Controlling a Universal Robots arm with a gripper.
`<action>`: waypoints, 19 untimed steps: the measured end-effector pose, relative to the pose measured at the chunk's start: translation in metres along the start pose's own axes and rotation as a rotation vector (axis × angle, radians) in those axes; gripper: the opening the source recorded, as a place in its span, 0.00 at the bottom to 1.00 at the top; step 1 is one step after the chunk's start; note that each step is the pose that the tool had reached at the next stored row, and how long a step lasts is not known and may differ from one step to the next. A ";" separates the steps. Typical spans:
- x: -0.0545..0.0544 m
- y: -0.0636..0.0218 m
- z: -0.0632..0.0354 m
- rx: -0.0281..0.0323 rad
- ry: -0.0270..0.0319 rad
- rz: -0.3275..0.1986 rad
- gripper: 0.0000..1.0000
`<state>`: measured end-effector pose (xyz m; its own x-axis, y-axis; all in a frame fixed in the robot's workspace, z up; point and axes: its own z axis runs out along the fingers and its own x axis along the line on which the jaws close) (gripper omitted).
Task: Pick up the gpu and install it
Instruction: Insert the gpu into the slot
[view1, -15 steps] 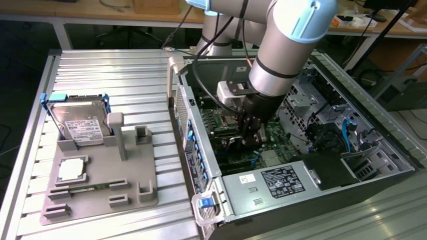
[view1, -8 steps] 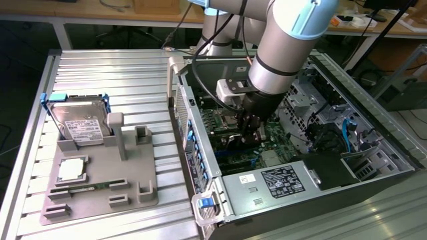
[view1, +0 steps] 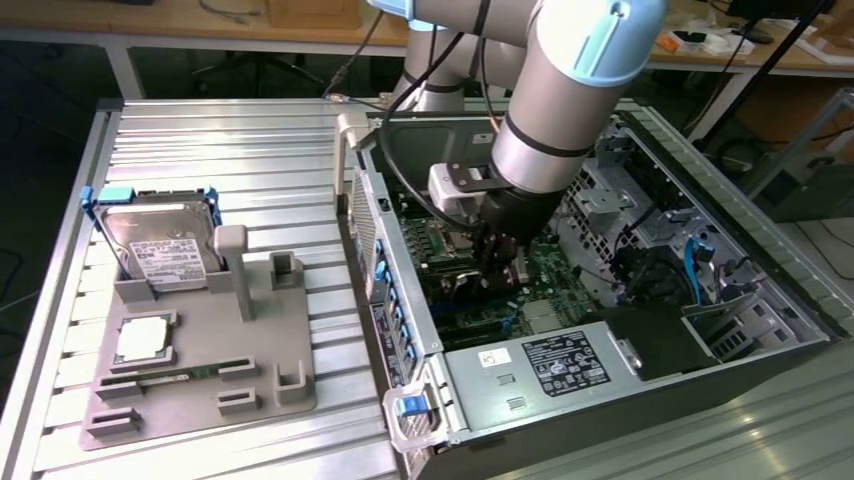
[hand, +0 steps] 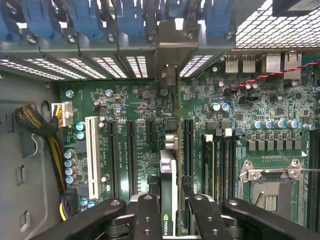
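And there the end effector (view1: 498, 268) was, deep inside the open computer case (view1: 747, 330), clamped on the gpu (hand: 169, 167), a finger on either side of it. The card stood on edge over the green motherboard (hand: 130, 100) (metal bracket (hand: 167, 50) up against the rear slot openings). Out on the surface (view1: 214, 130), the hard drive (view1: 160, 240) sat in its grey holder (view1: 254, 370).

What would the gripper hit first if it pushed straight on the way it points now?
Likely the motherboard, through the gpu that the gripper holds edge-on toward it; whether they already touch is unclear.
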<state>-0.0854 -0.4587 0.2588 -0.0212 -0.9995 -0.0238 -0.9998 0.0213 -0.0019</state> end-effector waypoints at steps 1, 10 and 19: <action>0.000 0.0009 0.0005 0.0012 -0.0002 0.000 0.27; 0.002 0.0021 -0.0007 0.0018 -0.0011 0.002 0.27; 0.006 0.0021 -0.0036 0.0021 -0.0035 0.014 0.27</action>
<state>-0.0876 -0.4644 0.2622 -0.0349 -0.9990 -0.0273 -0.9994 0.0350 -0.0036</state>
